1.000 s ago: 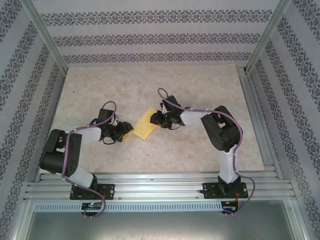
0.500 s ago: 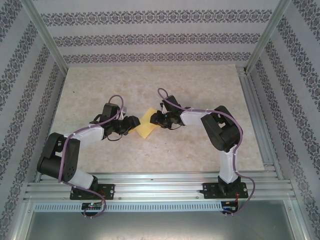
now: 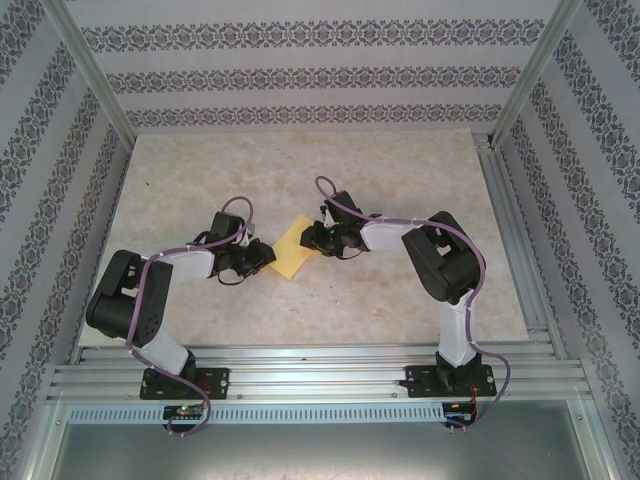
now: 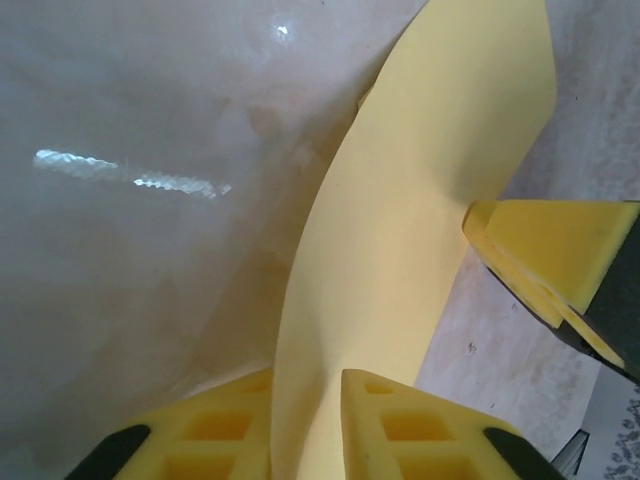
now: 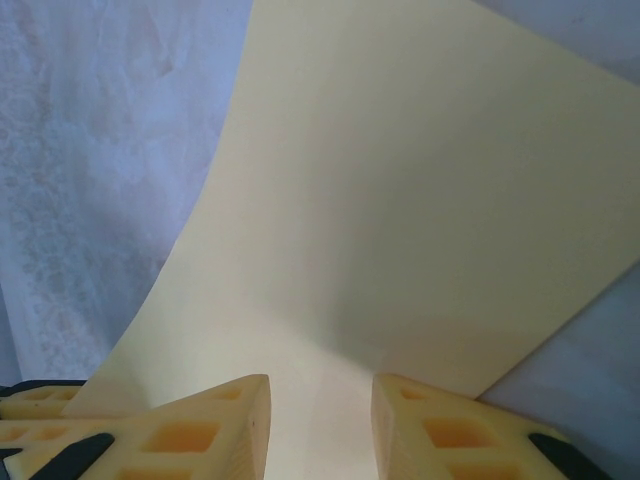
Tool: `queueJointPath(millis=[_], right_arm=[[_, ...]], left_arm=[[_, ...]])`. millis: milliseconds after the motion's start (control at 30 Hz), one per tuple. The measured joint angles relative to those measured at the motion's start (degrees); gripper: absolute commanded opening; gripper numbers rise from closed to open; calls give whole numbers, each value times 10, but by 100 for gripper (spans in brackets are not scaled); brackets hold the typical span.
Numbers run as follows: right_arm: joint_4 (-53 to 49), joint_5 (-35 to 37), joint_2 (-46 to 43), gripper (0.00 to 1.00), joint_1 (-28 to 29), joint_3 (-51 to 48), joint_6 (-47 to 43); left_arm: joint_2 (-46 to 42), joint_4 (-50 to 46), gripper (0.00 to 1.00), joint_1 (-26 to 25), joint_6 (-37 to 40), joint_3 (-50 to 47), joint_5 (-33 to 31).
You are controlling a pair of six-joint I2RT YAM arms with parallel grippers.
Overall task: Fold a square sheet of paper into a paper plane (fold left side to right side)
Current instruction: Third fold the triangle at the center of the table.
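The square sheet of paper (image 3: 292, 250) is mustard yellow and lies mid-table between both arms. My left gripper (image 3: 265, 255) is at its left corner. In the left wrist view the sheet (image 4: 400, 200) rises bowed out of my left gripper (image 4: 308, 375), which is closing on it. My right gripper (image 3: 312, 238) sits at the sheet's right corner. Its fingers (image 5: 320, 385) stand apart with the sheet (image 5: 400, 200) lying flat between them. One right finger (image 4: 550, 245) touches the sheet's far edge. The paper plane is not folded yet.
The beige marbled table (image 3: 400, 170) has free room behind and to either side of the arms. Patterned walls (image 3: 300, 80) enclose it. Aluminium rails (image 3: 320, 370) run along the near edge, and another rail (image 3: 510, 230) runs down the right side.
My left arm swung right to the sheet's left corner, its jaws narrowed onto the paper, and that edge now stands bowed up. The right arm has not moved.
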Motion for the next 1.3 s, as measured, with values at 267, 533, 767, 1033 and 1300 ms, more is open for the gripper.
queueJointPath(millis=[267,533,767,1033,1300], right_arm=[[0,0,-2,34,0,0,0],[5,-12,-70,39,-17,-19,31],[47,-34,-159,44,-52,-68,175],[40,-69,-109,46,-41,-31,302],[-29,-90,-37,42,-16,62,319]], left_arm=[[-11,-52,5,-2,45,8,-33],[-51,-107,5,-41,115,38,-82],[-63,-155,4,-84,199,82,-134],[-61,-186,4,-148,275,109,-182],[-45,-201,5,-180,317,136,-231]])
